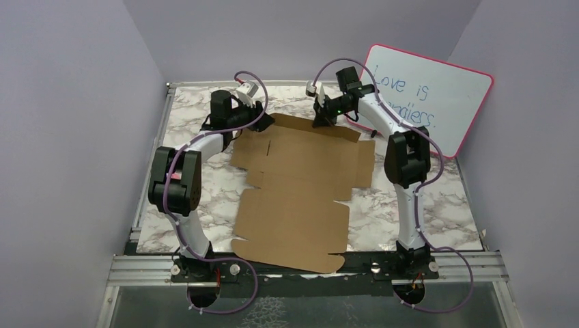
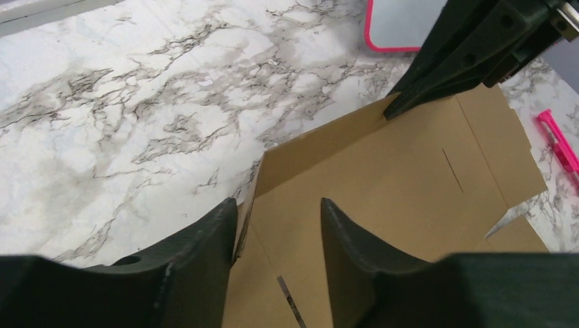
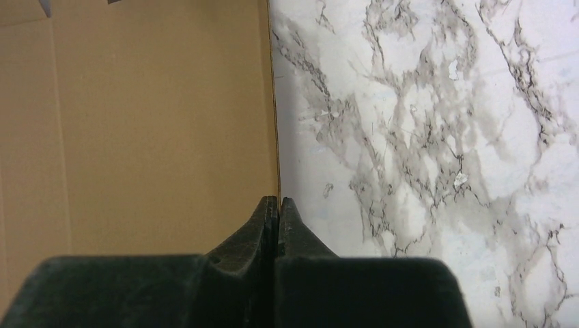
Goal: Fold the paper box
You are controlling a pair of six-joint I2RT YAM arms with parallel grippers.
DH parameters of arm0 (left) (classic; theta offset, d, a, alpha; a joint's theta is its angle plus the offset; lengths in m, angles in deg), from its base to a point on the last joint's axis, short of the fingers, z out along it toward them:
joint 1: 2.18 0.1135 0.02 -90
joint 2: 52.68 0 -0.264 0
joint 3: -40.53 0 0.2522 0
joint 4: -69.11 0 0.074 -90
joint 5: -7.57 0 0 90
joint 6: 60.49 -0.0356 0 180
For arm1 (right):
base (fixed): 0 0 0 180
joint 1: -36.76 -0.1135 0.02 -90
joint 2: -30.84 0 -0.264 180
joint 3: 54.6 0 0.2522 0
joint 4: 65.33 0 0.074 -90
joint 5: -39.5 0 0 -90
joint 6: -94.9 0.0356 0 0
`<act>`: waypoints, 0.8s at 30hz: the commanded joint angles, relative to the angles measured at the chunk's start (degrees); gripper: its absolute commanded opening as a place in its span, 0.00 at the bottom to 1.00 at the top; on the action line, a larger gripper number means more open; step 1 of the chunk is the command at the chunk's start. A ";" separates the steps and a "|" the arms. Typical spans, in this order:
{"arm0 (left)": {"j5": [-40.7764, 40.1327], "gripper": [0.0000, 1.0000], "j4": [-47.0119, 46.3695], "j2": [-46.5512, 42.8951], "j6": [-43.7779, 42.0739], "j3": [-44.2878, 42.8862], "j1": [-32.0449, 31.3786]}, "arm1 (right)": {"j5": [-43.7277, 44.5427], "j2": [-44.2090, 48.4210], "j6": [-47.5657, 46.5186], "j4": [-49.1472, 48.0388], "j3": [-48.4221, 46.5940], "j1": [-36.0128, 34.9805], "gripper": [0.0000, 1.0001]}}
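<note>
The paper box [image 1: 293,198], a large die-cut sheet of plain brown cardboard with flaps and slits, lies mostly flat on the white marbled worktop [image 1: 423,205], its far flap tipped up. The left gripper [image 2: 278,205] has its jaws wide. The end of the raised flap stands between them, close against the left-hand finger and not pinched. The right gripper [image 3: 278,199] has its jaws pressed together just where the flap's free edge runs in to their tips. It seems to pinch that edge, though no board can be seen between them. The sheet looks light, stiff across its panels, and likely to bend only along its score lines. A thin edge would probably slip from a shallow pinch and crumple under a hard one. The best hold, I judge, is deep over the flap's edge, one grip toward each end, so the flap turns evenly.
</note>
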 commanded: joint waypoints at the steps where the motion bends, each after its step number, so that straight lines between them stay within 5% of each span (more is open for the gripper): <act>1: -6.79 0.54 -1.64 -3.84 4.64 0.34 -2.24 | 2.91 6.36 -2.08 -1.87 2.69 0.17 0.01; 15: -39.44 0.70 6.00 -19.57 23.71 12.40 -8.04 | 18.18 19.51 -5.31 -14.01 20.31 -3.67 0.01; 24: -35.14 0.70 4.81 -28.83 26.87 24.62 -13.81 | 25.50 23.61 -6.25 -23.39 30.18 -6.77 0.01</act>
